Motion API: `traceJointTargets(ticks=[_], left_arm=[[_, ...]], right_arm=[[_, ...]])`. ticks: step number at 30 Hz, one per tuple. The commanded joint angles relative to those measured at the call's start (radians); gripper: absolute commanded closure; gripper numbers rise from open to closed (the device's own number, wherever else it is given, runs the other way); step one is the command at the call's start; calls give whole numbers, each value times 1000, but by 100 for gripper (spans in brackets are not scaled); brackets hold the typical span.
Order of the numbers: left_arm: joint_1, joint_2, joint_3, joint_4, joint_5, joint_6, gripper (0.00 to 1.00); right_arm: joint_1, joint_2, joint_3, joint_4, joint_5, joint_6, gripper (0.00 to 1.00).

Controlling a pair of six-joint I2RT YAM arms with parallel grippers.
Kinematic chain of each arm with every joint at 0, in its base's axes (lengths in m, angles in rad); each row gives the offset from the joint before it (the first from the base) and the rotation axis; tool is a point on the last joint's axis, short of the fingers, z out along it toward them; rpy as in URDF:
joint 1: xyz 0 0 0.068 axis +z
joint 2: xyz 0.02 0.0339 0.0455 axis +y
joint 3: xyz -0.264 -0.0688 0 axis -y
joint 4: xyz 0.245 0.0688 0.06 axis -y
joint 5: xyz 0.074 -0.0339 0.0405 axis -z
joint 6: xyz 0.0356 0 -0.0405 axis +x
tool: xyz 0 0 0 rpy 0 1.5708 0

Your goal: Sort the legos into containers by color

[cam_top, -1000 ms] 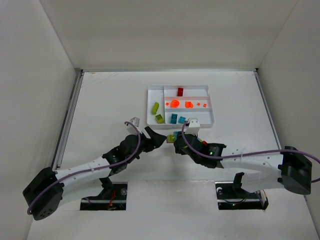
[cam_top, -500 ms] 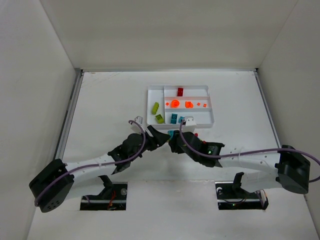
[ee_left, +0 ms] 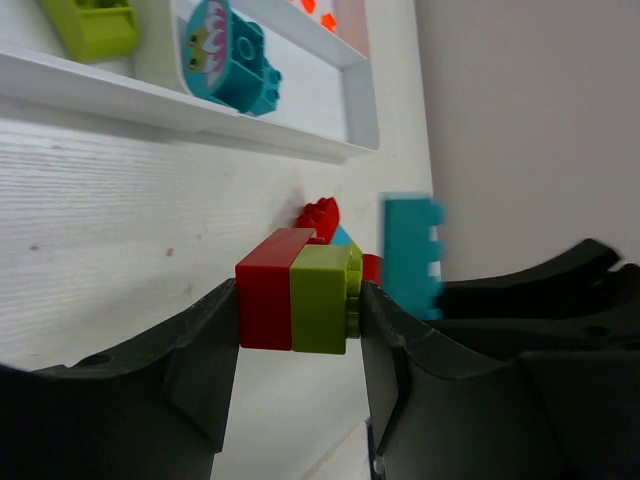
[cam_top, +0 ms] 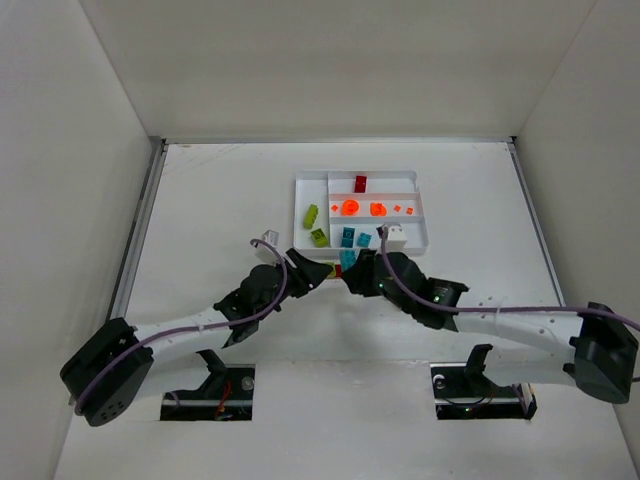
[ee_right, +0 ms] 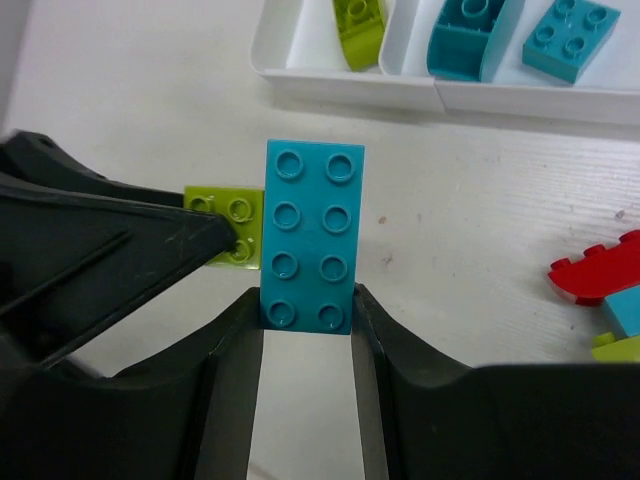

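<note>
When viewed from overhead, hard to judge either grip: left pincer (cam_top: 322, 271) and right pincer (cam_top: 352, 274) nose to nose low over the white counter (cam_top: 200, 200), just in front of the near wall of the white plastic divided tray (cam_top: 362, 172), with a long teal plastic brick (cam_top: 347, 258) between them. Inside the tray, lime pieces (cam_top: 312, 212) in the tall left section, then red, orange and teal in the three long ones. Switching to the left wrist camera: left pincer (ee_left: 298, 325) clamped on a stacked pair of red and lime-green plastic bricks (ee_left: 300, 295), one finger against the red face, the other against the lime; teal brick (ee_left: 410, 255) blurred just past that second finger; tray wall (ee_left: 150, 100) beyond. Switching to the right wrist camera: right pincer (ee_right: 306, 322) clamped on the near end of the teal brick (ee_right: 308, 235), studs towards the lens, lime edge of the pair (ee_right: 232, 225) touching or just beside its left flank, half under a black finger; impossible to tell whether joined. Off to the right, a loose red arched plastic piece (ee_right: 595, 272) on the counter. Dangers from here: twisting the teal brick out of so shallow an end grip if pulled while joined to the lime; a sudden snap flinging a piece among the loose ones; knocking fingers together at such close quarters; and, if released whole, landing two colours in one section, so probably better split first.
</note>
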Motion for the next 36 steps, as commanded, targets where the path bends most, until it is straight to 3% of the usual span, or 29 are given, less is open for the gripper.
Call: traceJointTargets(ticks=[1,7,15,20,30,36], left_arm=[[39,-35,-32,-10,4,39,83],[88,-155,-24,-117,13,88,82],[100,-214,19,-203,7,155,81],[88,-170,52,-194,21,171,80],[63,-92,103,-163,76,178,80],[62,-83,123,-205,81,168,80]], right_arm=[[-56,-97,-4,105,-71,-10,71],[-177,-127,8,77,-67,-55,71],[-348,117,112,36,5,-110,70],[-434,221,146,30,-24,-107,69],[-453,367,221,36,-22,-107,67],[-453,370,212,42,-19,-98,58]])
